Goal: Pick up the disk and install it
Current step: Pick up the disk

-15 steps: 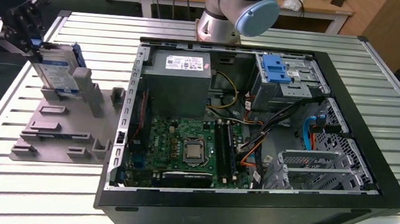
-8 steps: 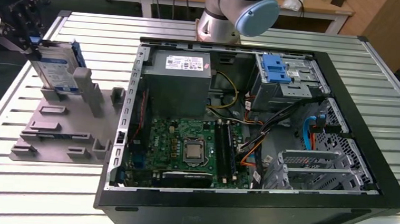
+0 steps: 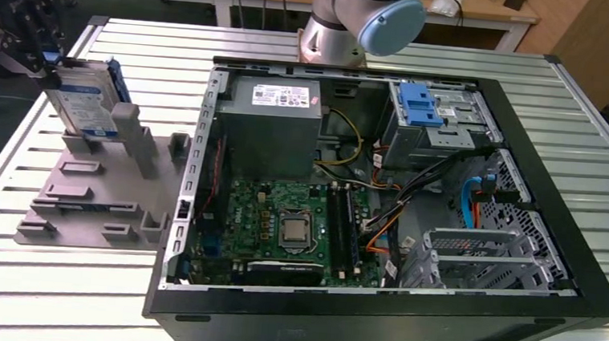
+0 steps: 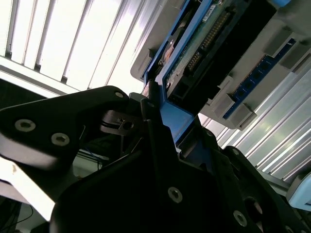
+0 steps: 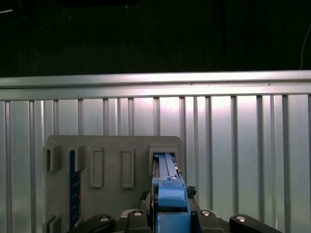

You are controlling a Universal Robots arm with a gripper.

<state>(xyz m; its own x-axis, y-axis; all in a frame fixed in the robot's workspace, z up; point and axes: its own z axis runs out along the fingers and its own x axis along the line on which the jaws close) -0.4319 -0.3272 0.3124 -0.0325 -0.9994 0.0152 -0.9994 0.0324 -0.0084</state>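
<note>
The pincer (image 3: pixel 52 58) is clenched on the upper edge of the disk (image 3: pixel 81 105). The disk stands upright at the grey stand (image 3: pixel 99 196) on the worktop (image 3: pixel 17 295), to the exterior view's left of the open computer case (image 3: pixel 381 312).

The disk (image 3: pixel 82 100) is silver, with a blue-and-white label and a bright blue frame. The gripper (image 3: pixel 51 56) on it is black. The computer case (image 3: pixel 380 324) is black. Outside the case, the part holder (image 3: pixel 99 192) is plain matte grey and the table (image 3: pixel 48 305) is pale silver, ribbed in parallel slats. Inside the case are a green motherboard (image 3: pixel 279 225), a grey power supply (image 3: pixel 269 132) with a white sticker (image 3: pixel 277 96), a blue latch (image 3: pixel 418 104), and yellow, orange and blue cables (image 3: pixel 461 202). The arm's joint cap (image 3: pixel 392 24) is light blue.
</note>
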